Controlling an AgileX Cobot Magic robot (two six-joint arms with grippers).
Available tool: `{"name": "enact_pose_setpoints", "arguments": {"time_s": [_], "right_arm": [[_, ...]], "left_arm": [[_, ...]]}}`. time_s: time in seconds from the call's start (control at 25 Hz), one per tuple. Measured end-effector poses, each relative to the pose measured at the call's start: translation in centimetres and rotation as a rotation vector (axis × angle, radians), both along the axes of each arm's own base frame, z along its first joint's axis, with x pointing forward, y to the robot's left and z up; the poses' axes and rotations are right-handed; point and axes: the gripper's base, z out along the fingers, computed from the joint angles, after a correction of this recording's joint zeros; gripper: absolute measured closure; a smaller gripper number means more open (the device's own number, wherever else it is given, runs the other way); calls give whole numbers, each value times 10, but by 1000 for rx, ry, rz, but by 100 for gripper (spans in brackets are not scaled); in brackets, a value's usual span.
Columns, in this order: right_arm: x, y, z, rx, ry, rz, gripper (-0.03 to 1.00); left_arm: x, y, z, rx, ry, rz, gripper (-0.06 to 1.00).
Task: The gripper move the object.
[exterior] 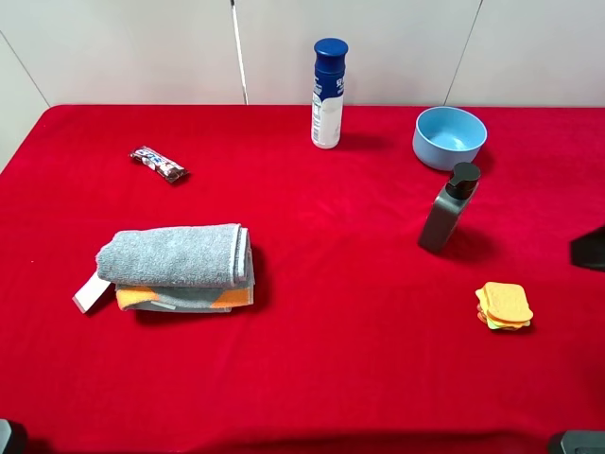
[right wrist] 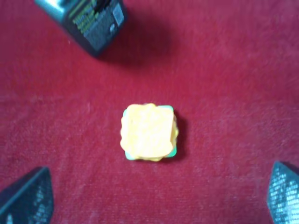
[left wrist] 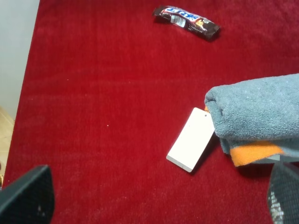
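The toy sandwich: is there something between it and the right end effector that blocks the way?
Nothing visible does. The toy sandwich lies alone on bare red cloth between the open fingers of the right end effector. The grey bottle stands beyond it, apart.

Whole work surface is a big table draped in bright red, slightly fuzzy cloth (exterior: 321, 246), and it fills nearly the entire high view. Behind it runs a plain off-white panelled wall (exterior: 132, 47), split by a few thin dark seams, one upright and a couple slanting. Lighting is soft and even, coming from above, so shadows on the cloth are short and faint. In the left wrist view a strip of pale grey wall (left wrist: 16, 51) shows past the cloth's edge.
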Motion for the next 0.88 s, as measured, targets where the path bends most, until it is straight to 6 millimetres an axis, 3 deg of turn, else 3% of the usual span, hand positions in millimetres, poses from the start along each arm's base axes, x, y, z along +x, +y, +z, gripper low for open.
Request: {"name": "enact_pose_setpoints", "arguments": {"time_s": [0.2,0.88], "right_arm": [[-22,-6,9,-18,-95,26,27],[-67,-16,19,-45,-341,98,27]], "left_arm": [[0,0,0,0,0,0,5],[0,0,0,0,0,0,5]]}}
